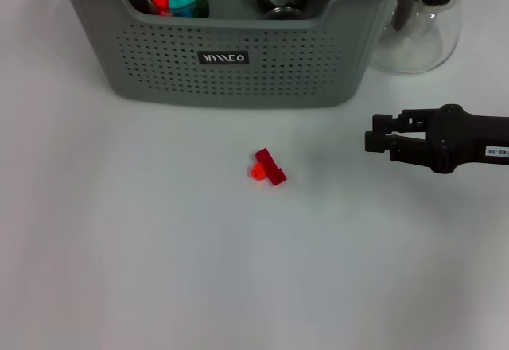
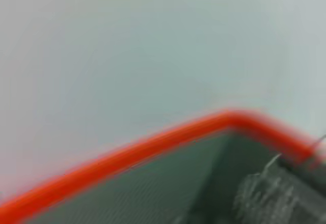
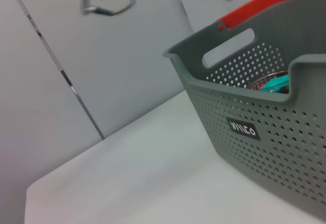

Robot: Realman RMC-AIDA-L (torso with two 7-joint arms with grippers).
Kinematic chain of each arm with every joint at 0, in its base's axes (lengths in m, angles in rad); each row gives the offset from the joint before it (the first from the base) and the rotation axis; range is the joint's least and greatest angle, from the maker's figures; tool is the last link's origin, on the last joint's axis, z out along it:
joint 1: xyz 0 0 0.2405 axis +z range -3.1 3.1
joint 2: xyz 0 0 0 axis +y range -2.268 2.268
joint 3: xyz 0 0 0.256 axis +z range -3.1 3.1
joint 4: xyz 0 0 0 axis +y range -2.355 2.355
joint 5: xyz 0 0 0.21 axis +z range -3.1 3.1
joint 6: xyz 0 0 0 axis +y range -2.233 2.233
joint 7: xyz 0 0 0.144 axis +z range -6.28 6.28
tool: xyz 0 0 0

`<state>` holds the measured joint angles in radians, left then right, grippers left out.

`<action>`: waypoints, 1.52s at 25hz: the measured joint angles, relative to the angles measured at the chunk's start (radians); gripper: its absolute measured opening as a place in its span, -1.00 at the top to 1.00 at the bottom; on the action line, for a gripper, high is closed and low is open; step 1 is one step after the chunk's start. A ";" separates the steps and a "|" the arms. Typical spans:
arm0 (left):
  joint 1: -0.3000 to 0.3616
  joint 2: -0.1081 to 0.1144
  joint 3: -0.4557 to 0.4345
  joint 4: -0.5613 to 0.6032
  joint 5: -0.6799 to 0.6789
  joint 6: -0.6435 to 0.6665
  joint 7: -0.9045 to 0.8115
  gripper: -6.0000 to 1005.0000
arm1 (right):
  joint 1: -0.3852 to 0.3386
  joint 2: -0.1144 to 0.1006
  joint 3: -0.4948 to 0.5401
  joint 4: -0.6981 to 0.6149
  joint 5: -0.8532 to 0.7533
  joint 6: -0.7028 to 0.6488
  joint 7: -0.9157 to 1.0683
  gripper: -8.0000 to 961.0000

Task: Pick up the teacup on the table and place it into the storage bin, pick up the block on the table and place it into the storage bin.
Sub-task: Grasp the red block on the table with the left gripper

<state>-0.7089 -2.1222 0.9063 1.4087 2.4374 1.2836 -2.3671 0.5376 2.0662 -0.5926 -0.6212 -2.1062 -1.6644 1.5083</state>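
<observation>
Right hand [image 1: 372, 141], closure unclear, hovers beside red angular block [image 1: 269, 168]; perforated plastic storage bin [image 1: 238, 64] beyond.

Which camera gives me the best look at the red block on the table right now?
The head view: the red block lies in full sight on the white table, in front of the storage bin, with the right gripper off to its side. Neither wrist view shows the block at all.
</observation>
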 joint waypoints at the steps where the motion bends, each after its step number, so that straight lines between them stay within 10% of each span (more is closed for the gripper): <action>1: 0.054 -0.009 -0.001 0.054 -0.091 0.017 0.033 -0.04 | 0.000 0.000 0.000 0.000 0.000 -0.001 0.001 0.11; 5: 0.317 -0.042 -0.005 0.145 -0.506 0.106 0.286 -0.05 | 0.001 0.000 0.000 0.000 0.000 0.005 0.003 0.11; 10: 0.458 -0.049 -0.115 -0.130 -0.747 0.318 0.717 -0.05 | 0.001 -0.002 0.001 0.000 0.000 0.002 0.012 0.11; 15: 0.423 -0.033 -0.202 -0.566 -0.637 0.406 1.127 -0.05 | 0.002 -0.006 0.005 -0.005 0.001 -0.004 0.033 0.11; 22: 0.322 -0.050 -0.130 -0.906 -0.540 0.175 1.468 -0.04 | -0.002 -0.010 0.014 -0.002 0.002 -0.004 0.042 0.11; 38: 0.175 -0.055 -0.134 -1.121 -0.542 -0.110 1.634 -0.05 | -0.006 -0.011 0.016 -0.001 0.002 -0.005 0.047 0.11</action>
<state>-0.5337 -2.1774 0.7718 0.2872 1.8953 1.1738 -0.7332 0.5319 2.0555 -0.5767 -0.6227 -2.1046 -1.6690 1.5555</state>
